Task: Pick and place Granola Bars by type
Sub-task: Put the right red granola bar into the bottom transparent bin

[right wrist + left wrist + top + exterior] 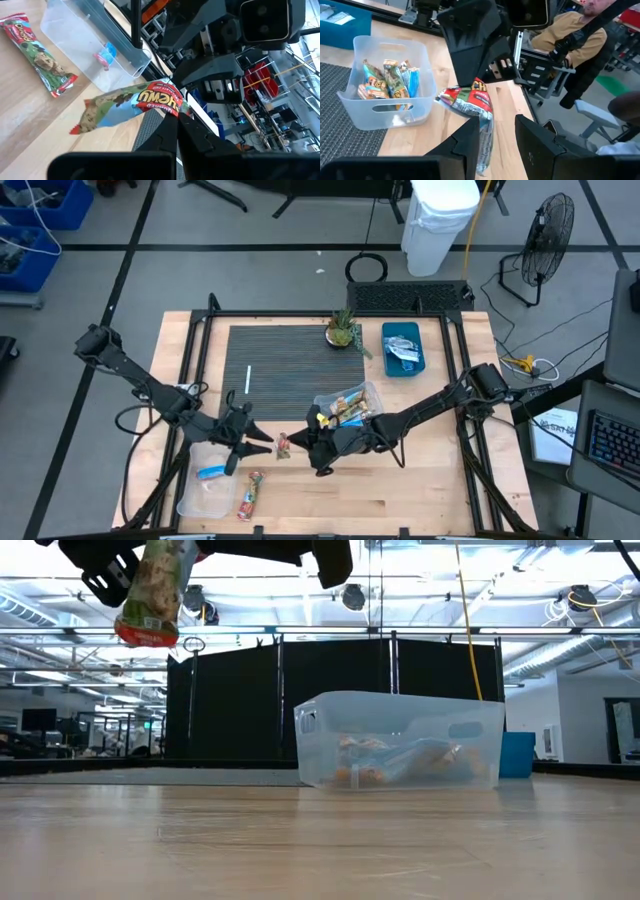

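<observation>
Red-and-green wrapped granola bar [127,102] hangs above the table beside the clear tub of bars [390,107], one end clamped in the right gripper [172,117], the other hanging free just beyond the left gripper [497,132]'s parted jaws

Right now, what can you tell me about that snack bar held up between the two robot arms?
The held granola bar is a slim foil packet, red at the ends with a green and tan picture of the bar and the word "Chewy". It looks crinkled and shiny, still sealed. It hangs above the wooden table, touching nothing below. The right tool is shut on one end; the other end hangs free, just beyond the left tool's open fingers. It sits between the two clear bins.
</observation>
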Controlling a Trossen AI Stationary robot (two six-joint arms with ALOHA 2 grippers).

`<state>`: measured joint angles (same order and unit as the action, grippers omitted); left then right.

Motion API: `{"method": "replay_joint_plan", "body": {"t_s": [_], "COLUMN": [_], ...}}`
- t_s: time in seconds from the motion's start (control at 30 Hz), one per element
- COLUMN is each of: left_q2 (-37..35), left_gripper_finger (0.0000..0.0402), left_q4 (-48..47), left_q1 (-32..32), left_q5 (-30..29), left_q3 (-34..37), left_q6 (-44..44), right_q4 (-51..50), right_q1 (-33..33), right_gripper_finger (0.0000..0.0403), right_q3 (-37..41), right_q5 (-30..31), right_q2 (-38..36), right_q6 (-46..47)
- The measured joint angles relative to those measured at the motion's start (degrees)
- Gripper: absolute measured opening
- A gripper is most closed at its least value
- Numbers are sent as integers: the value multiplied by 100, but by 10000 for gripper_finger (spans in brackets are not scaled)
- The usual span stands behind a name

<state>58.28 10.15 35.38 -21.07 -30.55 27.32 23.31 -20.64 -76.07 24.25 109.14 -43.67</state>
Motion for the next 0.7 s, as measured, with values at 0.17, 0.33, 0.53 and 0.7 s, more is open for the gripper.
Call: {"method": "replay_joint_plan", "body": {"t_s": [0.17, 0.33, 0.53, 0.7], "left_q2": [0, 15, 380, 775], "left_gripper_finger": [129, 129, 129, 129], "left_q4": [-7, -177, 40, 665], "left_q1": [2, -2, -11, -15], "left_q5": [-159, -518, -602, -579], "left_q3": [0, 0, 0, 0], "left_q6": [90, 251, 387, 296], "right_q4": [93, 144, 170, 177], "right_q1": [17, 32, 42, 78], "right_gripper_finger": [0, 0, 0, 0], "right_q3": [0, 0, 0, 0], "right_q5": [-2, -4, -4, -11], "right_q2": [0, 2, 2, 2], "right_q6": [-50, -67, -104, -101]}}
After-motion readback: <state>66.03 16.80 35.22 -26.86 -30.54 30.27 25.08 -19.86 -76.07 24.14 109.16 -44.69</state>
